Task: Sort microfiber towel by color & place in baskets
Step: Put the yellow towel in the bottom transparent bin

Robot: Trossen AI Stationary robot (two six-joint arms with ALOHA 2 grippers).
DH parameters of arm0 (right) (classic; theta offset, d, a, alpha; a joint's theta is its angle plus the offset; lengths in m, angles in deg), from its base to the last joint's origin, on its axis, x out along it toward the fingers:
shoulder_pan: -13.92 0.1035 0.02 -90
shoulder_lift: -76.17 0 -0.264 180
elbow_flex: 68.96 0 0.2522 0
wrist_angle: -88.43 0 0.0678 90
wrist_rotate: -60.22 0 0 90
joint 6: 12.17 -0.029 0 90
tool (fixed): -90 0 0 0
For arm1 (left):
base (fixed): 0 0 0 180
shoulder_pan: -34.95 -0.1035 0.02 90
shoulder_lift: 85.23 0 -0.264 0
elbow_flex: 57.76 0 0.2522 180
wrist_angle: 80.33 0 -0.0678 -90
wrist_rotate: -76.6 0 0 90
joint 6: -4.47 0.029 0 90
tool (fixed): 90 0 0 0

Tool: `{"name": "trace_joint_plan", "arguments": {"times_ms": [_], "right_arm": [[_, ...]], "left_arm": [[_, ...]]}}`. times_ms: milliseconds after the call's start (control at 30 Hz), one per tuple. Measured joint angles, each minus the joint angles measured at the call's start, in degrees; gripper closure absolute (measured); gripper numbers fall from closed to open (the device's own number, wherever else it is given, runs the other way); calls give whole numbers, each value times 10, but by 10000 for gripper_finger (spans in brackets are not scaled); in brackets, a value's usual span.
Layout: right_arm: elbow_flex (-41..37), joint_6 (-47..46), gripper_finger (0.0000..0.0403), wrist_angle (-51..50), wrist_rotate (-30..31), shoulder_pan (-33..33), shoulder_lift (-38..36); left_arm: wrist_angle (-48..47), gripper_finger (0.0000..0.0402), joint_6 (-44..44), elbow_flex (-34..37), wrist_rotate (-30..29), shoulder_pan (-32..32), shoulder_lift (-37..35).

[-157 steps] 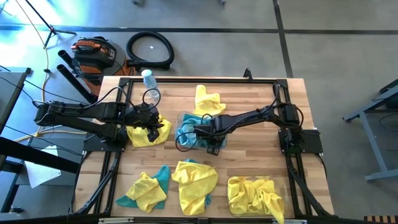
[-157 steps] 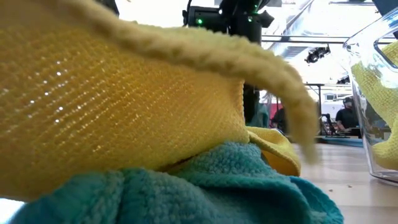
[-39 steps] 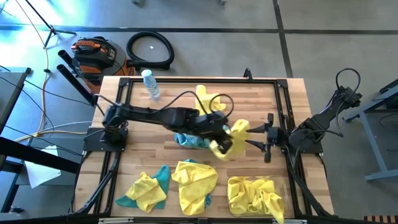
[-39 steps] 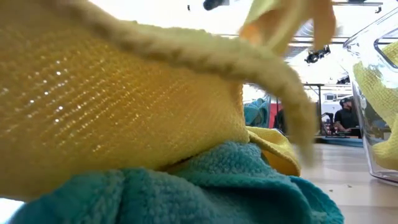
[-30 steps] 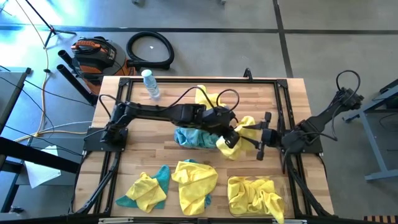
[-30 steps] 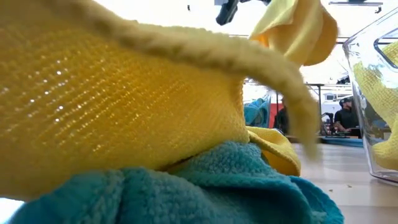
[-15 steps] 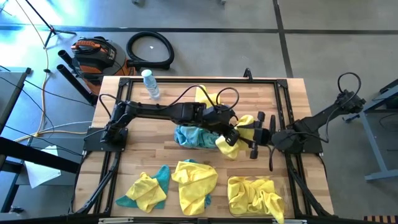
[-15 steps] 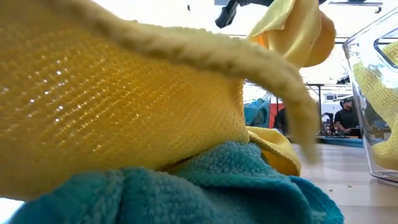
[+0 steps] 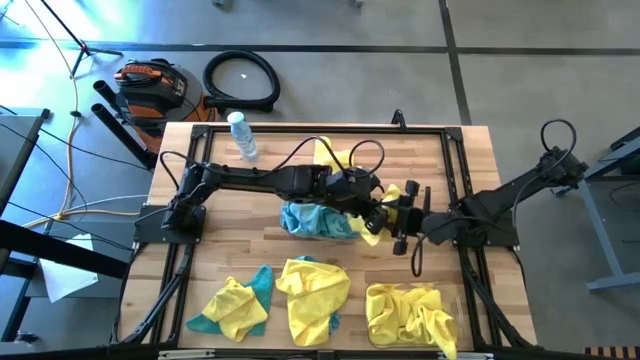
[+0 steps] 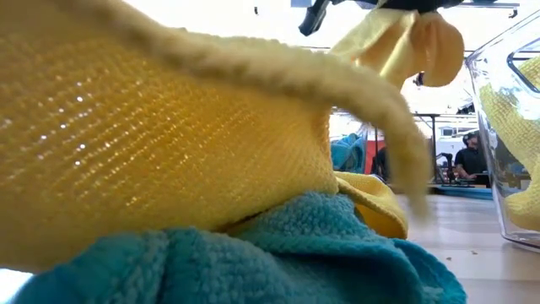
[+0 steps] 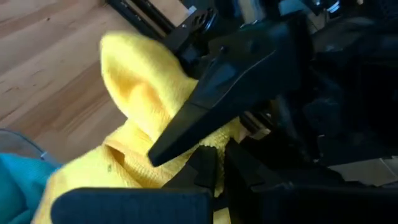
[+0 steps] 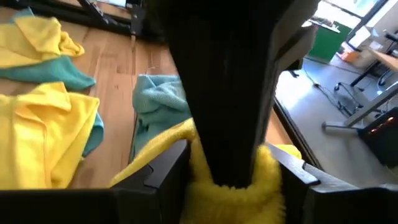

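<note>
My left gripper (image 9: pixel 372 212) reaches over the table's middle, shut on a yellow towel (image 9: pixel 386 197). The towel hangs high in the low view (image 10: pixel 396 46). My right gripper (image 9: pixel 396 216) comes level from the table's right, open. Its two fingers (image 12: pixel 166 169) stand on either side of the towel's bunch (image 12: pixel 230 196) and of my left gripper's tip. One of its fingers (image 11: pixel 230 87) crosses the left wrist view. Teal towels (image 9: pixel 312 220) lie in a clear basket at the middle. The other basket (image 10: pixel 499 110), near right, holds yellow towels (image 9: pixel 408 315). My left gripper (image 11: pixel 217 168) pinches a bunched fold of the yellow towel (image 11: pixel 186 163) between its two fingers, slanting down from the table's left. The towel is lifted clear of the table and hangs slack around and below the fingers. My right gripper has the bunch between its open fingers; I cannot tell whether they touch it.
A loose yellow towel (image 9: pixel 335 157) lies at the far middle. Near the front edge lie a yellow towel on a teal one (image 9: pixel 236 306) and another yellow towel (image 9: pixel 315 293), which fills the low view up close. A clear bottle (image 9: pixel 241 135) stands far left.
My right gripper has risen and moved a little toward the table's right, up to the held yellow towel, and its fingers now stand around the bunch. My left gripper has moved toward the table's right and up, with the towel lifted.
</note>
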Motion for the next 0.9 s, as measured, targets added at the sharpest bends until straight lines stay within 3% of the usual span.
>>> {"name": "trace_joint_plan", "arguments": {"times_ms": [267,567,900], "right_arm": [[0,-59,245,-33,12,0,0],[1,-104,385,-69,-26,0,-1],[-3,-161,373,-129,-39,1,-15]], "left_arm": [[4,401,1,0,-1,0,0],[5,378,36,0,16,0,0],[12,307,88,1,20,-13,-5]]}}
